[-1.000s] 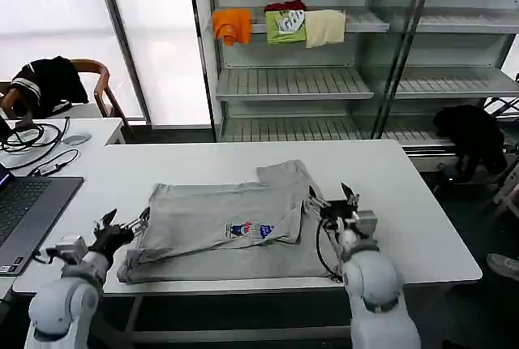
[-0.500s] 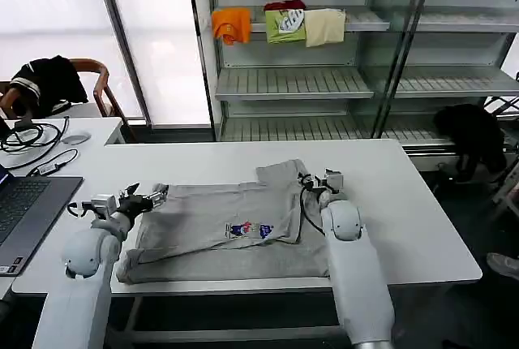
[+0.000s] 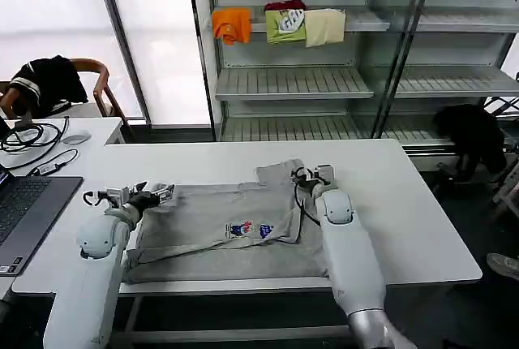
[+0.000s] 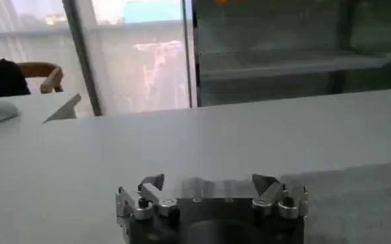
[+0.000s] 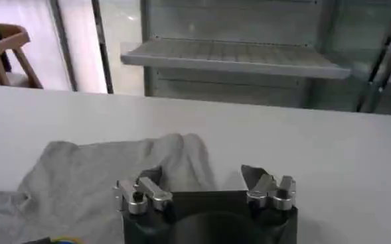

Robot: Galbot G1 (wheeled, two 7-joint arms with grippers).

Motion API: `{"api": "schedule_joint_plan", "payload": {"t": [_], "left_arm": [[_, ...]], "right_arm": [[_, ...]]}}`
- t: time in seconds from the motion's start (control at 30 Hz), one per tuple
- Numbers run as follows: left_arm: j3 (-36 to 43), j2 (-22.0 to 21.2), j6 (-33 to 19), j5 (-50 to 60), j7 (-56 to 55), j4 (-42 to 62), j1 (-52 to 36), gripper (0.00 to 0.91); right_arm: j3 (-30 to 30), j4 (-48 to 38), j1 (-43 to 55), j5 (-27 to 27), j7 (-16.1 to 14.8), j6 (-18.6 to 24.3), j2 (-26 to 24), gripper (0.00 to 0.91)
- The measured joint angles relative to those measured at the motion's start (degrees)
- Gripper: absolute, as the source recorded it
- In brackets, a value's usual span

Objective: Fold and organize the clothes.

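T-shirt (image 3: 235,223) spread between both open end effectors, left (image 3: 162,193) and right (image 3: 312,174)

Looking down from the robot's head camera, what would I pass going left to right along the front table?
Laptop → left gripper at the shirt's left edge → grey T-shirt → right gripper at the shirt's right edge → bare table.

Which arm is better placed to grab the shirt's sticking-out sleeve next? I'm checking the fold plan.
Probably the right. The right gripper, jaws open, sits at the sleeve bump of the grey T-shirt. The left gripper, also open, is at the shirt's far-left corner, across the garment.
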Motion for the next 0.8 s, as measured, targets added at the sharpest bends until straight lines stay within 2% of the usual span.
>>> {"api": "schedule_joint_plan", "payload": {"t": [0.4, 0.8], "left_arm": [[0.13, 0.18, 1.06, 0.60, 1.85, 1.58, -0.73, 0.010], [-0.15, -0.03, 0.60, 0.06, 2.99, 1.72, -0.47, 0.000]], "right_arm": [[-1.20, 0.57, -0.63, -0.48, -2.41, -0.83, 0.01, 0.000], [-2.18, 3.14, -1.95, 0.69, -2.36, -0.80, 0.01, 0.000]]}}
